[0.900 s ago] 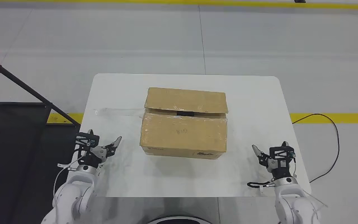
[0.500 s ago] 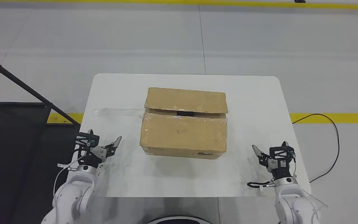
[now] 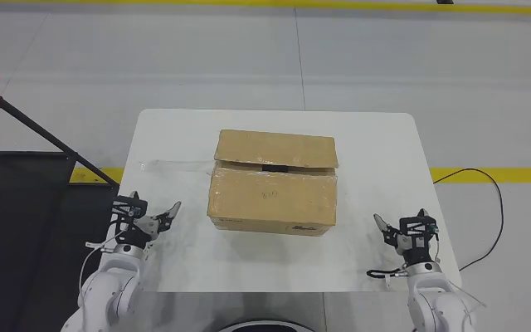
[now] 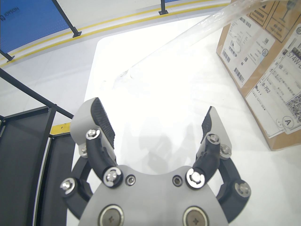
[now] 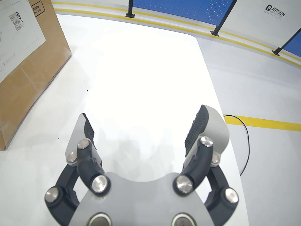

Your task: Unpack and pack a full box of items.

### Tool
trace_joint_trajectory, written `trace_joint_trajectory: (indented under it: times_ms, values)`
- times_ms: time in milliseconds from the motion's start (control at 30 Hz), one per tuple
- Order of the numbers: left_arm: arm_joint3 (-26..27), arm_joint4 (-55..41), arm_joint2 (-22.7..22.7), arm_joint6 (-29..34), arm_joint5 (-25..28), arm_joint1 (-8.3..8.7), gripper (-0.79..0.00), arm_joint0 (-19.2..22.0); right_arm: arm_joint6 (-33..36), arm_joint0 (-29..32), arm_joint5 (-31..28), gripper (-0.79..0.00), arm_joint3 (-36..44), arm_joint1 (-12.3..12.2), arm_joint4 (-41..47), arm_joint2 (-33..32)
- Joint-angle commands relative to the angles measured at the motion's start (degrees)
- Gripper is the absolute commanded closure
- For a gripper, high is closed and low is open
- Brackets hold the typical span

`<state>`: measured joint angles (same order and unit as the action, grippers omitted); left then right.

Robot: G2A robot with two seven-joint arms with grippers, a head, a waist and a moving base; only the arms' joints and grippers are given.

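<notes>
Stillness: left claw and right claw stayed wide open, empty, at lower corners; brown cardboard box mid-frame remained closed.

White rounded-corner tabletop on a grey floor; a clear crinkled plastic strip lies toward its 9 o'clock edge. Yellow floor line and thin black cable at 3 o'clock, black panel at 8 o'clock.
</notes>
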<state>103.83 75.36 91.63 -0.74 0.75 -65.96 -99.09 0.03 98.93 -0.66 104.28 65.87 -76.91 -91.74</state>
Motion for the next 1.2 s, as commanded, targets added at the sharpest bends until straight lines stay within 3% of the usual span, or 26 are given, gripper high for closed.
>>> trace_joint_trajectory:
  times_ms: [0,267,600,1167]
  values:
    - [0.7,-0.5,0.2,-1.0,0.6,-0.05,-0.785,-0.3,0.8,0.0,-0.4,-0.785,1.7,0.0,-0.3,-0.3]
    - [3.5,-7.1,2.2,-5.1,6.1,-0.20,-0.785,-2.9,5.9,0.7,-11.9,-0.785,9.3,-0.5,7.2,-4.1]
    - [3.9,-13.6,7.0,-12.2,12.0,-0.29,-0.785,-8.5,21.5,-2.3,-31.8,-0.785,12.1,-1.9,30.0,-9.3]
    - [4.2,-14.3,7.0,-11.6,12.4,-0.35,-0.785,-8.0,22.6,-4.2,-32.9,-0.785,11.1,-2.0,33.5,-6.8]
